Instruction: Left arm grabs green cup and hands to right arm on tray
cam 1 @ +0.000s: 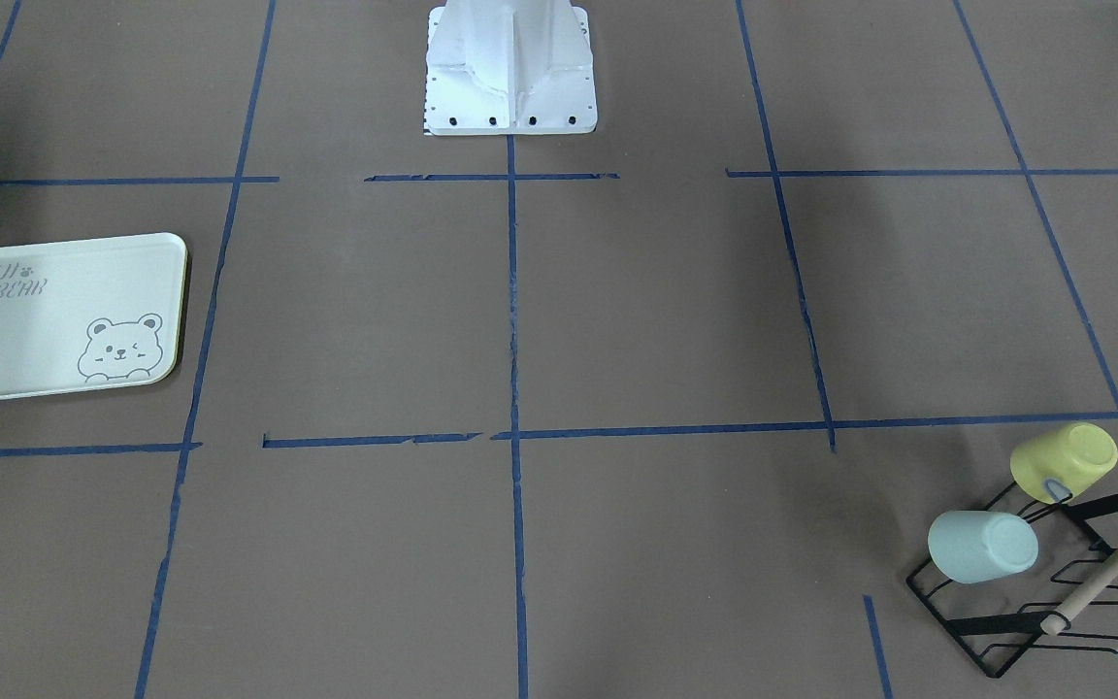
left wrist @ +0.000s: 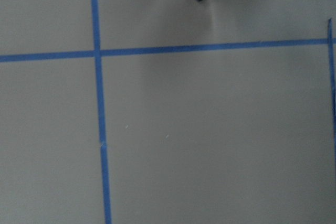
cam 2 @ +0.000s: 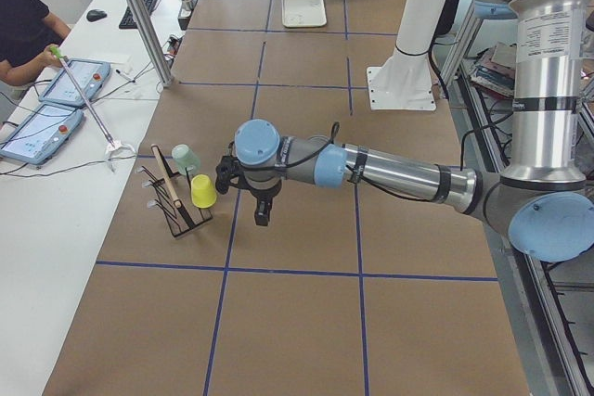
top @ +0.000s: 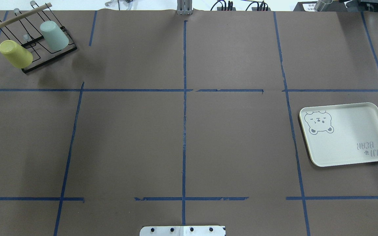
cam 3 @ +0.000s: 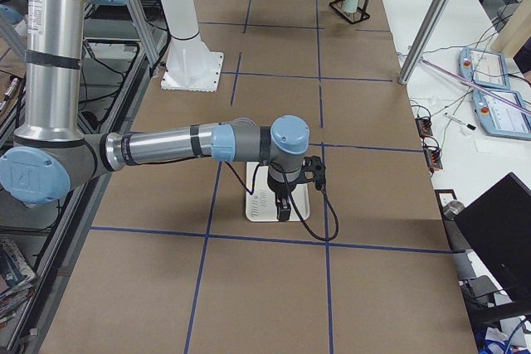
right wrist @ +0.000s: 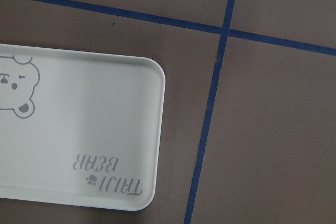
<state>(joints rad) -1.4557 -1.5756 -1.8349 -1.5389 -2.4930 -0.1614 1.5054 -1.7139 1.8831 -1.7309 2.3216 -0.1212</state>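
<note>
The pale mint-green cup [cam 1: 981,547] hangs mouth-down on a black wire rack [cam 1: 991,652], next to a yellow cup [cam 1: 1064,462]; both also show in the overhead view, green [top: 54,35] and yellow [top: 15,54]. The left gripper [cam 2: 263,215] hovers above the table a short way from the rack; I cannot tell if it is open or shut. The tray [top: 346,134] lies flat and bare at the table's right side. The right gripper [cam 3: 282,209] hangs over the tray [cam 3: 264,205]; I cannot tell its state. The right wrist view shows the tray's corner [right wrist: 79,145].
The rack has a wooden rod [top: 15,19] across its top and capped wire prongs. The white robot base [cam 1: 510,68] stands at the middle of one table edge. Blue tape lines grid the brown table. An operator [cam 2: 23,30] sits at the side bench with tablets.
</note>
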